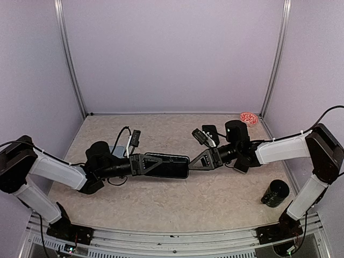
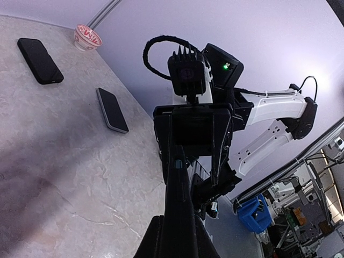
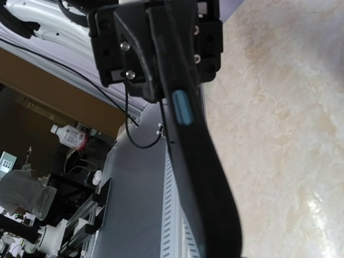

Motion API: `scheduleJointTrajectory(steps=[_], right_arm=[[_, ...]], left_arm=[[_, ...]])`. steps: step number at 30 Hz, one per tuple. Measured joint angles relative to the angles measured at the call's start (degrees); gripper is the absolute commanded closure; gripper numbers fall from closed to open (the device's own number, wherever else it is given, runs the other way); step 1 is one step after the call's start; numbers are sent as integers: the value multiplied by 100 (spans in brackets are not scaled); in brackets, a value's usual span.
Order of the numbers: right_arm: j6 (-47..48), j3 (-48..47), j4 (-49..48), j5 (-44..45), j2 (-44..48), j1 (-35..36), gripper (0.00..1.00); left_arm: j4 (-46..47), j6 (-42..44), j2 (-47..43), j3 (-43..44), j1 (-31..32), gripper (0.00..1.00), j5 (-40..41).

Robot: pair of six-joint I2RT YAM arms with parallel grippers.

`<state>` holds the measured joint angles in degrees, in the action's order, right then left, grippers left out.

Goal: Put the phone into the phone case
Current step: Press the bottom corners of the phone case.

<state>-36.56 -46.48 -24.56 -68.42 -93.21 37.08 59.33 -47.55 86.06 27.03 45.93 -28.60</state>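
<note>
While left tool [image 1: 148, 164] clamps phone [image 1: 172, 166] by left end, long axis running left-right, right tool [image 1: 191, 160] sits at free right end; part open.

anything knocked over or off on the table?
No, the black cylinder near the right edge of the table stands upright. No spill or damage is visible. The left gripper holds the phone case in the air.

No text or label can be read.
</note>
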Motion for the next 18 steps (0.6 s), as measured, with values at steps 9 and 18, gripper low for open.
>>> scheduleJointTrajectory(steps=[9, 18], right_arm=[[-203, 22, -348, 44, -225, 271, 63], [-275, 22, -457, 111, -413, 402, 88]], left_arm=[[323, -129, 0, -170, 2, 100, 39], [372, -153, -37, -201, 39, 100, 44]])
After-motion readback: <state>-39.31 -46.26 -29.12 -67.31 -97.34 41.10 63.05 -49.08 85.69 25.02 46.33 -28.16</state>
